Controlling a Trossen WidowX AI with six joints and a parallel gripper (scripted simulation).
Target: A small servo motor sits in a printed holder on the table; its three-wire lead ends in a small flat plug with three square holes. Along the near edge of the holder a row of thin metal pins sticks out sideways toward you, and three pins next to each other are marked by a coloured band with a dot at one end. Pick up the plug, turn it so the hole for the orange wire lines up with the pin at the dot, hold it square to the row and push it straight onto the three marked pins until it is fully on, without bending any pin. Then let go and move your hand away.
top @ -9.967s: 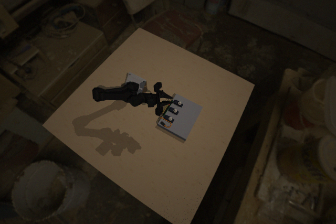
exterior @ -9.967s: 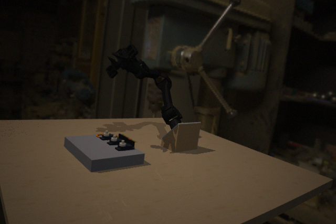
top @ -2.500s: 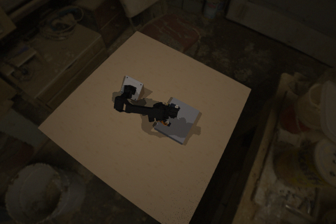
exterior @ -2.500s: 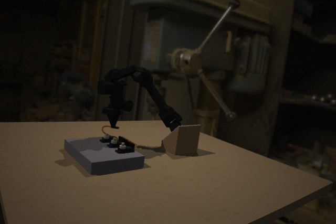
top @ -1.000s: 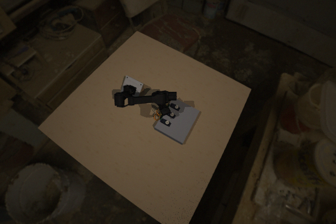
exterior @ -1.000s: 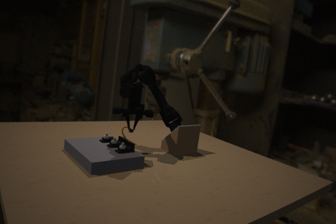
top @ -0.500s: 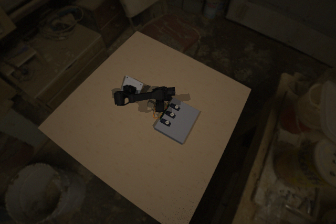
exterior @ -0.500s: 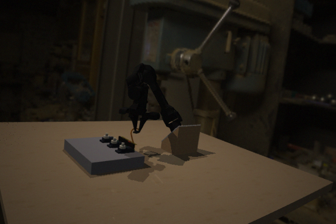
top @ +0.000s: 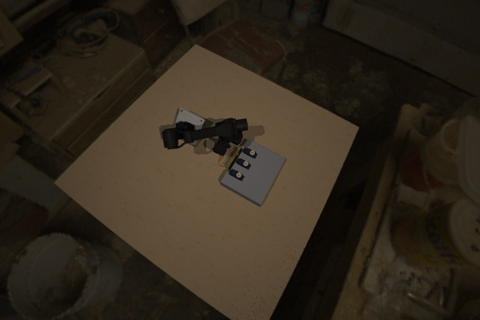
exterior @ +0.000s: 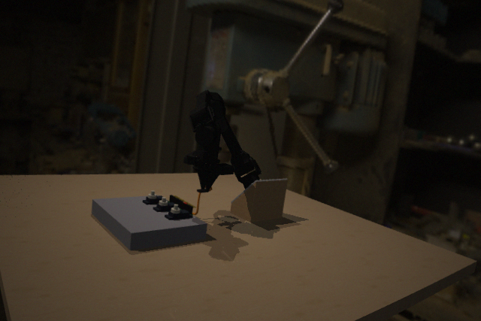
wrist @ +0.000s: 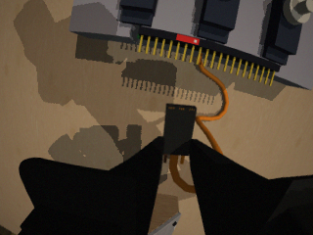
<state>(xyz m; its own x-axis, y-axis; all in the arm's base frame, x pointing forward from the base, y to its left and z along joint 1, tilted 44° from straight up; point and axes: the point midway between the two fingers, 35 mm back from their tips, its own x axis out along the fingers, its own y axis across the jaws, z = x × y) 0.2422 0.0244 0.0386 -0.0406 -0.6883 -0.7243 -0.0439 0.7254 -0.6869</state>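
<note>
My gripper point(exterior: 204, 189) point(wrist: 176, 144) is shut on the black plug point(wrist: 180, 126), above the table by the holder's pin side. The plug's end with small marks faces the pin row point(wrist: 210, 60), with a visible gap between. The grey holder point(top: 256, 180) point(exterior: 128, 212) point(wrist: 175, 20) carries the gold pins along one edge. A red band point(wrist: 185, 38) with a pale dot point(wrist: 196, 41) at its right end marks pins left of the row's middle. An orange wire point(wrist: 226, 98) loops right of the plug. The plug's hole order cannot be read.
Three dark servos with white hubs sit on the holder: one servo point(top: 247, 151) point(exterior: 149, 199), a middle servo point(top: 243, 162) point(exterior: 159, 206) and another servo point(top: 235, 174) point(exterior: 174, 214). The arm's mount point(top: 190, 115) point(exterior: 267, 201) stands behind. Arm shadows fall across the table point(top: 174, 200) point(exterior: 310, 271).
</note>
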